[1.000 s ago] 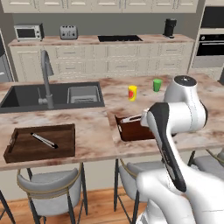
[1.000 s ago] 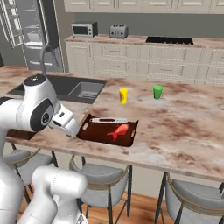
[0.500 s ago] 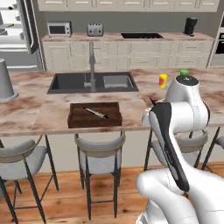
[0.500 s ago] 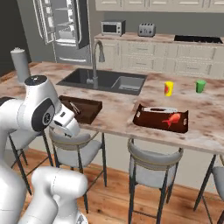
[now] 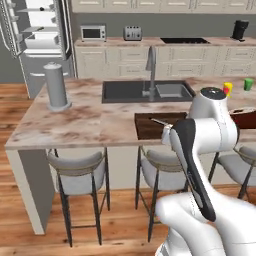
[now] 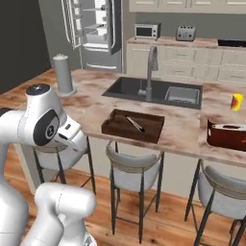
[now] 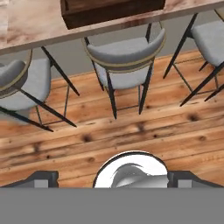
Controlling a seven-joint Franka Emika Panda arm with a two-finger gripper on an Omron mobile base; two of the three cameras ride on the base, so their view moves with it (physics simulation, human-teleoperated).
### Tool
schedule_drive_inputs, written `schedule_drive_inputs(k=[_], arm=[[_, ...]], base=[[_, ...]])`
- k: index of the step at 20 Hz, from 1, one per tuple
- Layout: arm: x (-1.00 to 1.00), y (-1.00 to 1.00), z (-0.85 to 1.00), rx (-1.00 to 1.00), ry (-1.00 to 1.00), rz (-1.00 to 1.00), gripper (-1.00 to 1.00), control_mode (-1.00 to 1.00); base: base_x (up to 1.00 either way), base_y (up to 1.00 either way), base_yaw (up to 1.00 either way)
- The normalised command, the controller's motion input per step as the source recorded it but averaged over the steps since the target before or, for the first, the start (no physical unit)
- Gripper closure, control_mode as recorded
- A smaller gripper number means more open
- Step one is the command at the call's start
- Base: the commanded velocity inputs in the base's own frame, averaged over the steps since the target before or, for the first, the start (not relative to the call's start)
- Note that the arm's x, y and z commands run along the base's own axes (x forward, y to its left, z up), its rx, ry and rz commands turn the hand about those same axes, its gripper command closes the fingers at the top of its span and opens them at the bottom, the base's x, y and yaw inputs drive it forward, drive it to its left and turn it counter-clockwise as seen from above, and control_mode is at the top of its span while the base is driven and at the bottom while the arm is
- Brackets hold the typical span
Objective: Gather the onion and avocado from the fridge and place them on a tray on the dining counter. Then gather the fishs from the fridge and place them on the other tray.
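Your end effector (image 7: 112, 180) is hanging low beside the table (image 5: 90, 125) with its tips spread wide and nothing between them, looking down at the stools (image 7: 124, 59) and the wooden floor (image 7: 131, 131). The fridge (image 6: 93, 31) is standing open well beyond the table's far left corner, so you are needing to go around that end. No readable writing is showing anywhere; the tray (image 6: 132, 126) and the other tray (image 6: 226, 134) are sitting on the table.

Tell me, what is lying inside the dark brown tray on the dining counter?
The dark brown tray holds one thin pale utensil, lying diagonally. No onion or avocado shows in it. In the left base view, the arm covers its right end.
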Motion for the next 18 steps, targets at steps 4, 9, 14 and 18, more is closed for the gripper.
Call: schedule_drive_inputs(k=[4,9,14,18], arm=[[0.0,0.0,0.0,0.0,0.0,0.0,-1.0,1.0],[0.0,0.0,0.0,0.0,0.0,0.0,-1.0,1.0],[0.0,0.0,0.0,0.0,0.0,0.0,-1.0,1.0],[0.0,0.0,0.0,0.0,0.0,0.0,-1.0,1.0]], base=[[0.0,1.0,0.01],[0.0,1.0,0.01],[0.04,1.0,0.0],[0.0,1.0,0.0]])
